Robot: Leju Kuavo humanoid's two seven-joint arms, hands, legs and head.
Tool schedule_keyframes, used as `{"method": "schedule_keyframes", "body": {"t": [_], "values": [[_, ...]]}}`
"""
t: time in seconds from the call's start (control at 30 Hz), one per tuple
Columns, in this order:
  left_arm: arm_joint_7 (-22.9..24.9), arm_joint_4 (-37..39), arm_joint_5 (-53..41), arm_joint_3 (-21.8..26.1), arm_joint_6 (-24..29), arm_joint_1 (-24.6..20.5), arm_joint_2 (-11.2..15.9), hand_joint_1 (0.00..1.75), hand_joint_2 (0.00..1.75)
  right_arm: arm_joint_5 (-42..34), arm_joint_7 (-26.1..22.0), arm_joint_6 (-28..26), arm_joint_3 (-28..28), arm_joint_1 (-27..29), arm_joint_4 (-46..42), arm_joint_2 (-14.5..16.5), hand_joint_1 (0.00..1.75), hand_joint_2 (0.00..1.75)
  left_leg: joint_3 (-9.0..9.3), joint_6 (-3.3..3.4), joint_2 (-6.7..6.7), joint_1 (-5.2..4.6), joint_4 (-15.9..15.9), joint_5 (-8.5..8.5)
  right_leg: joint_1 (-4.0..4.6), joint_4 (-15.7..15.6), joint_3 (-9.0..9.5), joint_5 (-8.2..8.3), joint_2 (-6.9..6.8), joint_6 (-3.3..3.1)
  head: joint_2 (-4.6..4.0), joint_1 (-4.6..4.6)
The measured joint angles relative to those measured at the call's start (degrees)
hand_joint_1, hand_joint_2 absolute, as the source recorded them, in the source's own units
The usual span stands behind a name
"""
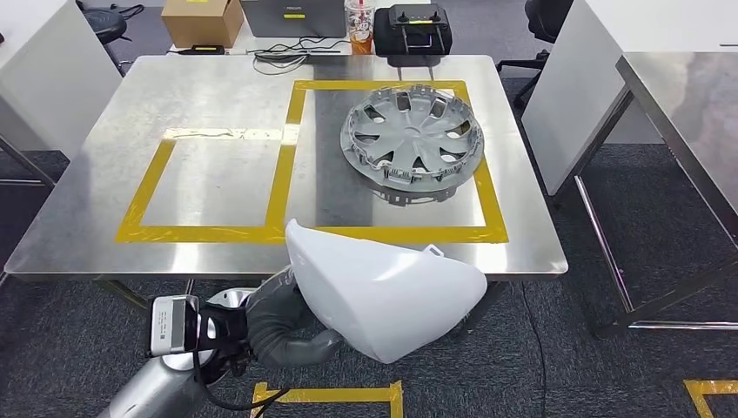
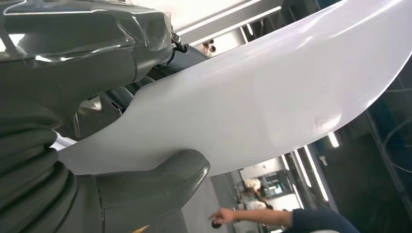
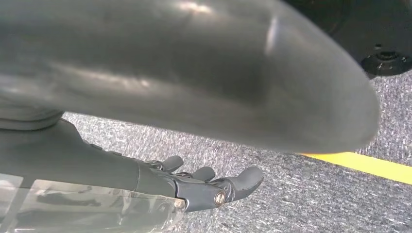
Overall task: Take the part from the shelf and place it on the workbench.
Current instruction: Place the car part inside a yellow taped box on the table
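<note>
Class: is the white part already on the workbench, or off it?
Off it. The left hand holds the white part in front of the workbench edge, above the carpet.

Silver left arm (image 1: pixel 148 392), grey ribbed wrist cover, black cable; right hand (image 3: pixel 145 189) dark fingers (image 3: pixel 245 178), small screw.

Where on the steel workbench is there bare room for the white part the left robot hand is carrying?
The left taped rectangle is bare, bordered by yellow tape on every side. The right rectangle is crowded: the hubcap fills much of it. The left robot hand holds the white part at the workbench near edge.
</note>
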Motion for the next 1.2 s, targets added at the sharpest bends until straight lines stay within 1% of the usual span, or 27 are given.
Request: {"method": "schedule_keyframes", "body": {"t": [0.03, 0.07, 0.1, 0.13, 0.2, 0.27, 0.3, 0.33, 0.4, 0.43, 0.47, 0.5, 0.57, 0.6, 0.63, 0.7, 0.77, 0.8, 0.83, 0.9, 0.93, 0.97, 1.0, 1.07, 1.1, 1.13, 1.2], "values": [[0.0, 0.1, -0.1, 0.0, 0.2, 0.0, 0.0, 1.73, 1.75, 0.0, -0.1, 0.1, 0.0, 0.1, -0.2, 0.0, 0.00, 0.00, 0.06, -0.29, -0.47, 0.12, 0.2, -0.19, -0.31, -4.2, 1.74, 1.97, 0.51, 0.75, 0.00, 0.00], [0.0, 0.1, -0.1, 0.0, 0.3, -0.1, 0.0, 1.73, 1.75, 0.0, -0.1, 0.1, 0.1, 0.3, -0.3, 0.0, 0.00, 0.00, -0.05, -0.70, -0.93, 0.14, 0.6, -0.47, -0.51, -8.3, 3.62, 3.72, 1.44, 1.18, 0.00, 0.05], [0.1, 0.2, -0.2, 0.1, 0.3, -0.1, 0.0, 1.73, 1.75, 0.0, -0.2, 0.1, 0.2, 0.4, -0.5, 0.0, 0.00, 0.00, -0.22, -1.11, -1.39, 0.13, 0.9, -0.75, -0.65, -11.3, 5.05, 4.91, 2.07, 1.10, 0.00, 0.09], [0.1, 0.3, -0.2, 0.1, 0.3, -0.1, 0.0, 1.73, 1.75, 0.0, -0.2, 0.2, 0.3, 0.5, -0.6, 0.0, 0.00, 0.00, -0.44, -1.48, -1.65, 0.09, 1.3, -0.96, -0.65, -12.8, 5.84, 5.47, 2.56, 0.71, 0.00, 0.14], [0.1, 0.4, -0.2, 0.2, 0.4, -0.1, 0.1, 1.73, 1.75, 0.0, -0.3, 0.3, 0.5, 0.7, -0.7, 0.0, 0.00, 0.00, -0.67, -1.94, -2.23, 0.14, 1.5, -1.08, -0.39, -13.1, 6.04, 5.54, 1.94, -0.51, 0.00, 0.20], [0.1, 0.4, -0.2, 0.3, 0.4, -0.1, 0.2, 1.73, 1.75, 0.0, -0.3, 0.3, 0.8, 0.6, -0.7, 0.0, 0.00, 0.00, -1.12, -2.41, -1.76, 0.36, 2.4, -1.70, -0.41, -13.2, 6.30, 5.46, 1.10, -1.30, 0.00, 0.14], [0.0, 0.4, -0.2, 0.4, 0.5, -0.2, 0.2, 1.73, 1.75, 0.0, -0.3, 0.3, 0.9, 0.6, -0.7, 0.0, 0.00, 0.00, -1.92, -2.69, -1.09, 0.45, 4.2, -2.69, -0.48, -13.3, 6.47, 5.38, 0.66, -1.64, 0.00, 0.02], [-0.1, 0.5, -0.2, 0.4, 0.5, -0.2, 0.2, 1.73, 1.75, 0.0, -0.3, 0.3, 0.9, 0.6, -0.7, -0.1, 0.00, 0.00, -3.41, -2.97, -0.26, 0.54, 7.3, -4.23, -0.48, -13.3, 6.62, 5.25, 0.17, -1.95, 0.00, -0.09], [-0.1, 0.5, -0.2, 0.4, 0.6, -0.2, 0.3, 1.73, 1.75, 0.0, -0.5, 0.3, 1.0, 0.6, -0.7, -0.2, 0.00, 0.00, -7.52, -3.33, 0.67, 0.74, 15.2, -7.46, -0.30, -13.3, 6.76, 5.01, -0.81, -2.31, 0.00, -0.23], [-0.1, 0.6, -0.2, 0.4, 0.6, -0.1, 0.4, 1.73, 1.75, 0.0, -0.5, 0.2, 1.0, 0.6, -0.7, -0.3, 0.00, 0.00, -9.16, -3.38, 0.82, 0.83, 18.0, -8.15, -0.19, -13.3, 6.79, 4.93, -1.24, -2.41, 0.00, -0.23], [-0.1, 0.6, -0.2, 0.4, 0.6, -0.1, 0.4, 1.73, 1.75, 0.0, -0.5, 0.0, 1.1, 0.5, -0.7, -0.4, 0.00, 0.00, -9.70, -3.35, 0.90, 0.88, 18.5, -7.68, -0.09, -13.3, 6.85, 4.86, -1.57, -2.47, 0.00, -0.23], [-0.1, 0.6, -0.2, 0.5, 0.6, 0.0, 0.5, 1.73, 1.75, -0.1, -0.5, -0.2, 1.1, 0.4, -0.7, -0.5, 0.00, 0.00, -9.01, -3.19, 0.98, 0.88, 16.8, -6.24, 0.02, -13.3, 6.96, 4.78, -1.80, -2.47, 0.00, -0.23], [-0.1, 0.6, -0.2, 0.6, 0.6, 0.0, 0.6, 1.73, 1.75, -0.1, -0.6, -0.8, 1.1, 0.1, -0.5, -0.5, 0.00, 0.00, -4.97, -2.39, 1.44, 0.64, 8.7, -2.44, 0.22, -13.3, 7.30, 4.64, -2.09, -2.44, 0.00, -0.21], [-0.1, 0.6, -0.2, 0.7, 0.6, -0.1, 0.6, 1.73, 1.75, -0.2, -0.6, -1.0, 1.0, 0.0, -0.4, -0.5, 0.00, 0.00, -3.17, -1.98, 1.80, 0.42, 5.2, -1.36, 0.38, -13.4, 7.39, 4.58, -2.15, -2.33, 0.00, -0.18], [-0.1, 0.6, -0.2, 0.8, 0.6, -0.1, 0.6, 1.73, 1.75, -0.1, -0.5, -1.2, 1.0, -0.1, -0.3, -0.6, 0.00, 0.00, -2.02, -1.65, 2.07, 0.17, 2.9, -0.93, 0.47, -13.4, 7.44, 4.54, -2.21, -2.17, 0.00, -0.18], [-0.1, 0.6, -0.3, 0.8, 0.6, 0.0, 0.6, 1.73, 1.75, -0.1, -0.5, -1.6, 1.0, -0.2, -0.1, -0.7, 0.00, 0.00, -1.68, -1.35, 2.13, -0.19, 2.0, -1.12, 0.53, -13.6, 7.50, 4.50, -2.44, -1.62, 0.00, -0.20], [0.0, 0.5, -0.3, 0.8, 0.4, 0.0, 0.5, 1.73, 1.75, -0.1, -0.5, -2.0, 1.0, -0.3, 0.2, -0.7, 0.00, 0.00, -0.89, -0.87, 1.75, 0.05, 0.9, -0.58, 0.45, -13.4, 7.44, 4.31, -2.33, -1.07, 0.00, -0.14], [0.1, 0.5, -0.3, 0.8, 0.3, 0.0, 0.4, 1.73, 1.75, -0.1, -0.5, -2.1, 1.0, -0.4, 0.3, -0.7, 0.00, 0.00, -0.41, -0.58, 1.58, 0.20, 0.3, -0.21, 0.44, -12.3, 6.91, 3.73, -1.87, -0.99, 0.00, -0.11], [0.1, 0.4, -0.3, 0.8, 0.3, -0.1, 0.3, 1.73, 1.75, -0.1, -0.5, -2.3, 0.9, -0.4, 0.5, -0.8, 0.00, 0.00, 0.04, -0.37, 1.41, 0.36, -0.2, 0.11, 0.41, -9.9, 5.69, 2.64, -1.28, -1.03, 0.00, -0.01], [0.2, 0.4, -0.4, 0.6, 0.1, -0.1, 0.1, 1.73, 1.75, -0.1, -0.5, -2.6, 0.8, -0.5, 1.0, -1.1, 0.00, 0.00, 0.14, -0.14, 1.06, 0.30, -0.4, 0.23, 0.36, -2.1, 1.68, -0.26, -0.31, -1.22, 0.00, 0.09], [0.2, 0.4, -0.4, 0.5, 0.1, -0.1, 0.1, 1.73, 1.75, -0.1, -0.5, -2.8, 0.7, -0.5, 1.3, -1.2, 0.00, 0.00, 0.14, -0.13, 0.81, 0.30, -0.4, 0.18, 0.35, 1.2, -0.20, -1.17, -0.15, -1.09, 0.00, 0.15], [0.3, 0.4, -0.4, 0.4, 0.0, -0.1, 0.1, 1.73, 1.75, -0.1, -0.5, -3.0, 0.6, -0.5, 1.5, -1.3, 0.00, 0.00, 0.18, -0.14, 0.54, 0.30, -0.4, 0.12, 0.29, 2.6, -1.22, -1.21, -0.08, -0.75, 0.00, 0.15], [0.3, 0.5, -0.4, 0.4, 0.0, -0.1, 0.1, 1.73, 1.75, -0.1, -0.6, -3.1, 0.6, -0.5, 1.7, -1.4, 0.00, 0.00, 0.24, -0.22, 0.27, 0.33, -0.3, 0.04, 0.18, 1.5, -1.04, -0.26, -0.06, -0.23, 0.00, 0.16], [0.4, 0.4, -0.4, 0.2, 0.0, -0.2, 0.1, 1.73, 1.75, 0.0, -0.8, -3.1, 0.6, -0.5, 2.0, -1.7, 0.00, 0.00, 0.36, -0.60, -0.21, 0.39, 0.0, -0.29, -0.14, -6.4, 2.22, 3.30, -0.03, 0.79, 0.00, 0.21], [0.4, 0.4, -0.4, 0.2, 0.0, -0.2, 0.1, 1.73, 1.75, 0.0, -0.9, -3.1, 0.6, -0.5, 2.1, -1.8, 0.00, 0.00, 0.32, -0.91, -0.41, 0.28, 0.3, -0.59, -0.18, -10.3, 4.04, 4.82, 0.02, 0.85, 0.00, 0.25], [0.4, 0.3, -0.3, 0.1, 0.0, -0.2, 0.1, 1.73, 1.75, 0.0, -1.0, -3.1, 0.5, -0.5, 2.1, -1.9, 0.00, 0.00, 0.27, -1.22, -0.55, 0.16, 0.6, -0.87, -0.15, -12.9, 5.30, 5.77, 0.06, 0.57, 0.00, 0.25], [0.5, 0.3, -0.2, 0.0, 0.0, -0.2, 0.1, 1.73, 1.75, 0.0, -1.2, -3.0, 0.5, -0.5, 2.2, -2.0, 0.00, 0.00, 0.20, -1.69, -0.68, -0.01, 0.9, -1.25, 0.13, -14.0, 5.99, 6.13, 0.10, -0.49, 0.00, 0.25]]}}
